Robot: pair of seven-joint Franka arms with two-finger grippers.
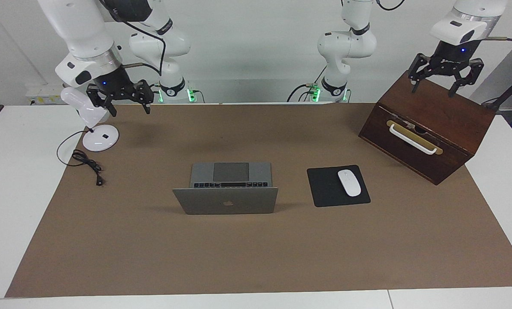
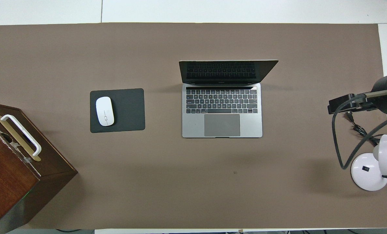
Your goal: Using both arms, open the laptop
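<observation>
The silver-grey laptop (image 1: 226, 201) stands open in the middle of the brown mat, its lid upright and its apple logo facing away from the robots. In the overhead view its keyboard deck (image 2: 222, 110) and dark screen show. My left gripper (image 1: 433, 89) hangs open and empty over the wooden box, at the left arm's end of the table. My right gripper (image 1: 130, 110) hangs open and empty over the mat beside the desk lamp, at the right arm's end. Both are well apart from the laptop.
A black mouse pad (image 1: 324, 186) with a white mouse (image 1: 349, 183) lies beside the laptop toward the left arm's end. A dark wooden box (image 1: 428, 128) with a white handle stands nearer the robots there. A white desk lamp (image 1: 100, 138) and its black cable (image 1: 88, 165) sit at the right arm's end.
</observation>
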